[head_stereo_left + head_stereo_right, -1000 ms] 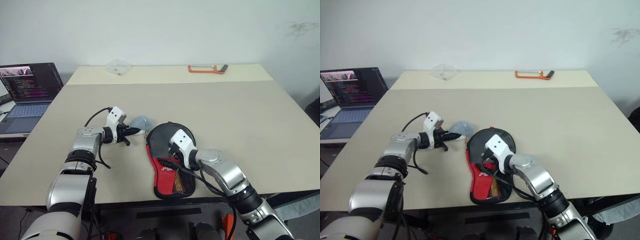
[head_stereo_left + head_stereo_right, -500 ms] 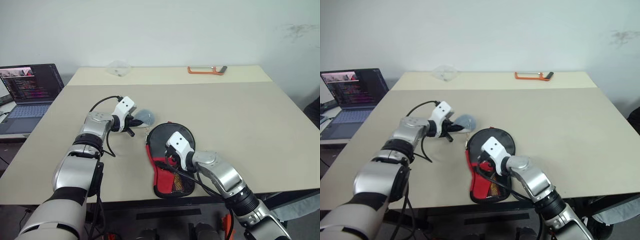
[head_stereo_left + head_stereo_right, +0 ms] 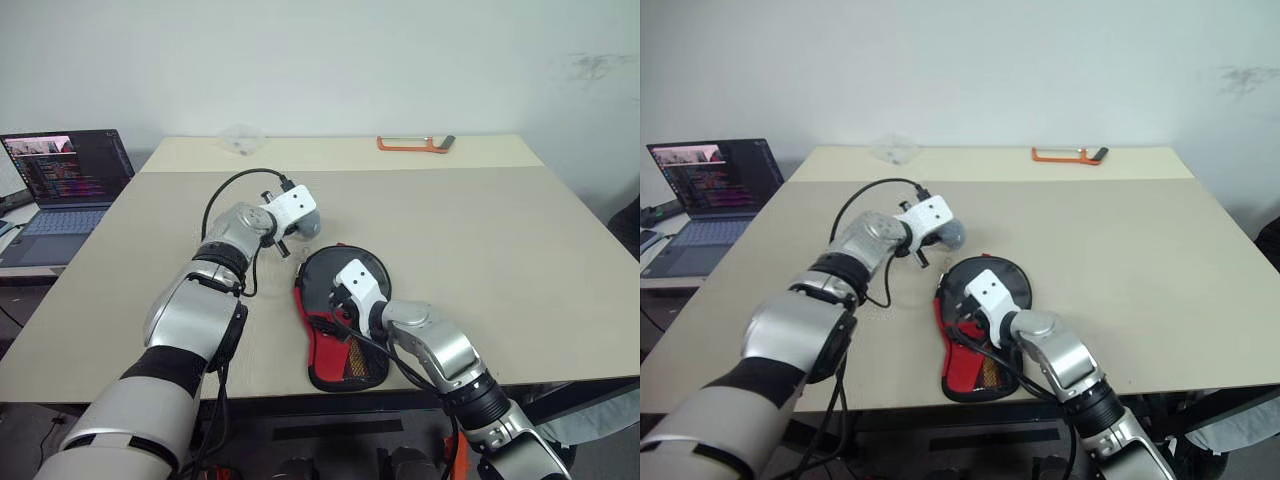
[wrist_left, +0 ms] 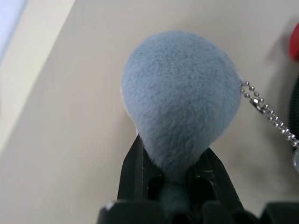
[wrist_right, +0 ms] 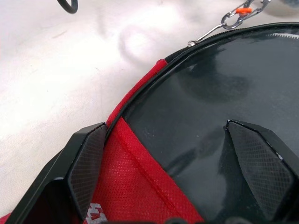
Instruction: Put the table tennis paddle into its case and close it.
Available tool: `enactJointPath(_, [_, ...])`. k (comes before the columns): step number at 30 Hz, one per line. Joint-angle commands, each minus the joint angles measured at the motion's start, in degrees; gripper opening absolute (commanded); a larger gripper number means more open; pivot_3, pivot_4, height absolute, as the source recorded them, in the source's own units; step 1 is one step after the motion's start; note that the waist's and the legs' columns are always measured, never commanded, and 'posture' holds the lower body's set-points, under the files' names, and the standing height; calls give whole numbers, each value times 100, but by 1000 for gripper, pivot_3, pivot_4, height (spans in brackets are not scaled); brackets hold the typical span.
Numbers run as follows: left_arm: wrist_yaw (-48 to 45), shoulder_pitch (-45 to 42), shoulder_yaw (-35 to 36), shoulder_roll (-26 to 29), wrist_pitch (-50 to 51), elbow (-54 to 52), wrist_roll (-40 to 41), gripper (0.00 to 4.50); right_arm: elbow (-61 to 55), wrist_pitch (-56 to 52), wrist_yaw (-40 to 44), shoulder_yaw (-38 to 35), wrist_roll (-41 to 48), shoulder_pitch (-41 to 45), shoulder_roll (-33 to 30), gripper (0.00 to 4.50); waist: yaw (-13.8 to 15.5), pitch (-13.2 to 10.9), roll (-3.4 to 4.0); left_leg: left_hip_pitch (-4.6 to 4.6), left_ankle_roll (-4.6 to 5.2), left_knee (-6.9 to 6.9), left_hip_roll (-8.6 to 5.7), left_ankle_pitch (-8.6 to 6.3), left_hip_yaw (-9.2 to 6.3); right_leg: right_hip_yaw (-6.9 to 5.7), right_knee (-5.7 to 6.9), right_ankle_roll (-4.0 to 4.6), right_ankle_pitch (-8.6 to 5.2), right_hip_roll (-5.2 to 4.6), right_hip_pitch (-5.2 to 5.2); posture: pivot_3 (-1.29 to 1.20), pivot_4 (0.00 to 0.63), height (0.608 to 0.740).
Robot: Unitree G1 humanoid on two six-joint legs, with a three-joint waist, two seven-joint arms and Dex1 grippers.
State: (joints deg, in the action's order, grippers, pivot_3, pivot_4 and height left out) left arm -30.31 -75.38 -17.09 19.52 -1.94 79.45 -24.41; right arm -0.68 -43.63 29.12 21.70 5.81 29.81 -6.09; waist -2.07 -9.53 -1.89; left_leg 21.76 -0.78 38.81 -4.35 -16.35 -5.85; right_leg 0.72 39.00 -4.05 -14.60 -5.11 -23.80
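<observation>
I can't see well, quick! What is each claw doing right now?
Left claw: shut on the fluffy grey-blue pompom charm.
Right claw: open, over the paddle-shaped black and red fabric case.

Case logo: white lettering on the red lower part of the case, too small to read.
Laptop screen: lines of text on the laptop, illegible.
</observation>
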Motion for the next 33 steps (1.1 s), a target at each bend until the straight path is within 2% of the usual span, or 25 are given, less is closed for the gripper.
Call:
enactJointPath(1, [526,-349,-174,-112,-296,-87,-314,100,309,-400,-57,85,-11,-263,-4,4500,5,0,0,0,0,0,0,0,-1,0,0,0,0,0,0,0,150,740])
enactJointPath(14, [1323,-509,-992,-427,-839,-17,-1373,99,242,-482,-6,200,15,-371,48,4500,11,0,0,2,0,-1,-1,0,-3,-4,-3,-1,-1,0,1,0,150,740])
enactJointPath(25, [1974,-934,-1518,-686,-918,56,-2041,98,179,-502,9,280,22,-500,99,4500,13,0,0,3,0,-2,-1,0,-3,-6,-6,-3,-2,0,3,0,150,740])
enactJointPath(33, [2376,-1065,-2173,-876,-1078,90,-2725,98,112,-587,0,363,52,-654,202,4500,18,0,0,2,0,-2,-1,0,-5,-9,-8,-4,-3,0,5,0,150,740])
